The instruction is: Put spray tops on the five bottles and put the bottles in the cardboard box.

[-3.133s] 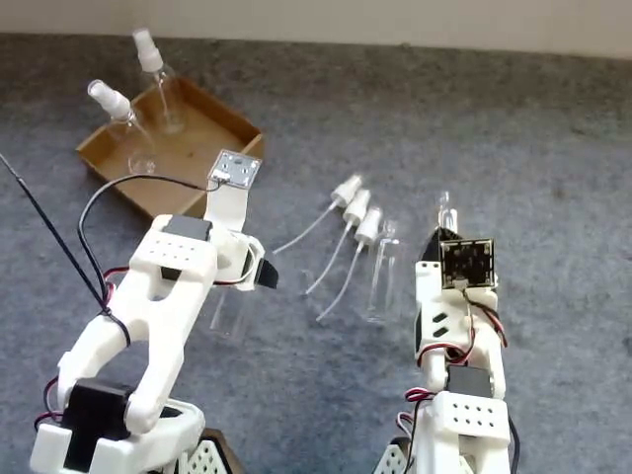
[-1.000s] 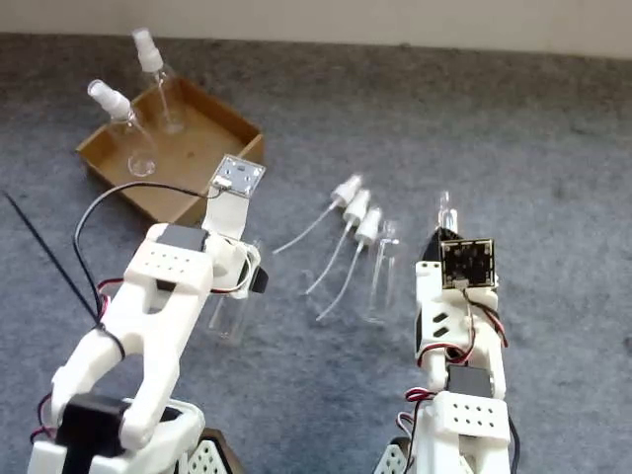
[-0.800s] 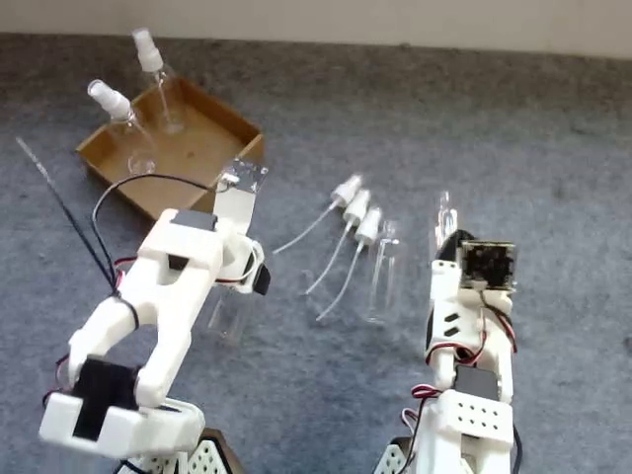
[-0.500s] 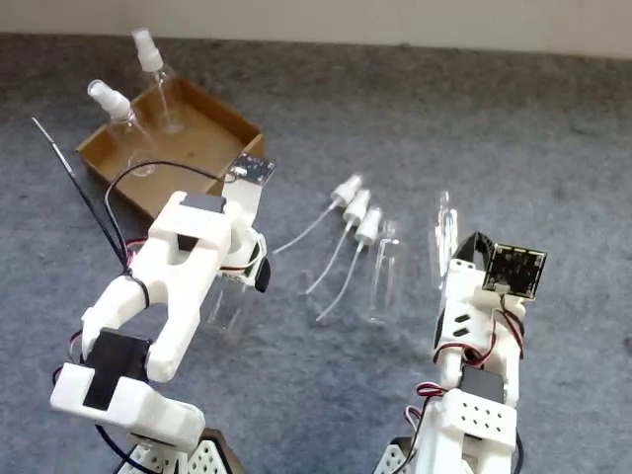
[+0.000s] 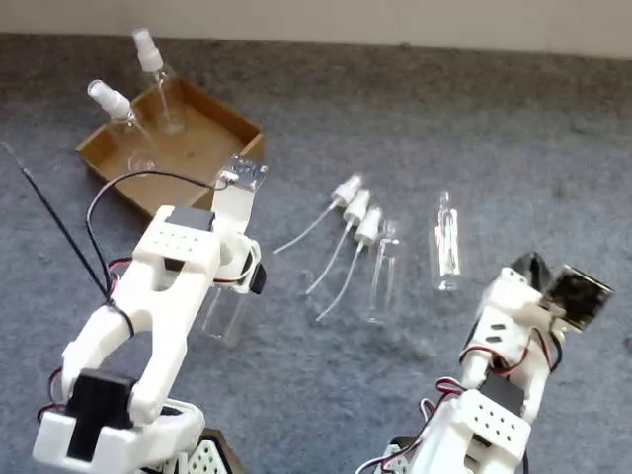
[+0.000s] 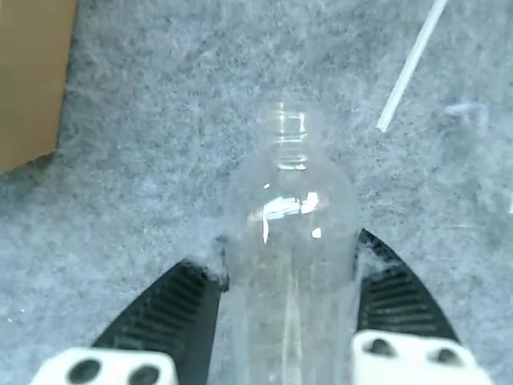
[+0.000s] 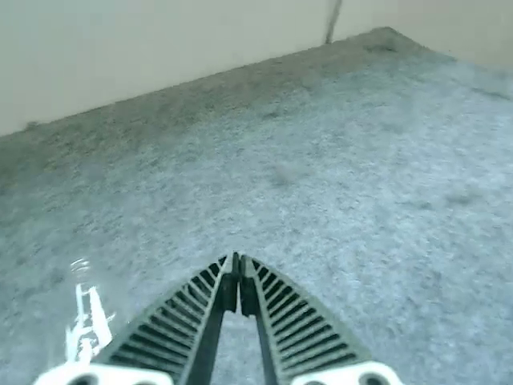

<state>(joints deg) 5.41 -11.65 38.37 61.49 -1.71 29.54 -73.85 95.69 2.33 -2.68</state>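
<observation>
Clear plastic is the worry: the uncapped bottle [image 6: 290,208] lies gripped between the left gripper's [image 6: 282,261] jaws near the middle of the table. Its slick, round wall could slide or roll between the ribbed pads, leaving the narrow neck badly aimed for a top. The three spray tops [image 5: 355,207] beside it carry long thin tubes that could bend or miss that opening. The right gripper [image 7: 239,281], near the table's right edge, has its jaws pressed together on nothing and faces the wall, well apart from the tops. The cardboard box [image 5: 247,138] sits at the far left corner. The held bottle's base is cut off, the arm covers the grip from above, and I cannot tell whether the bottle rests on the carpet.
</observation>
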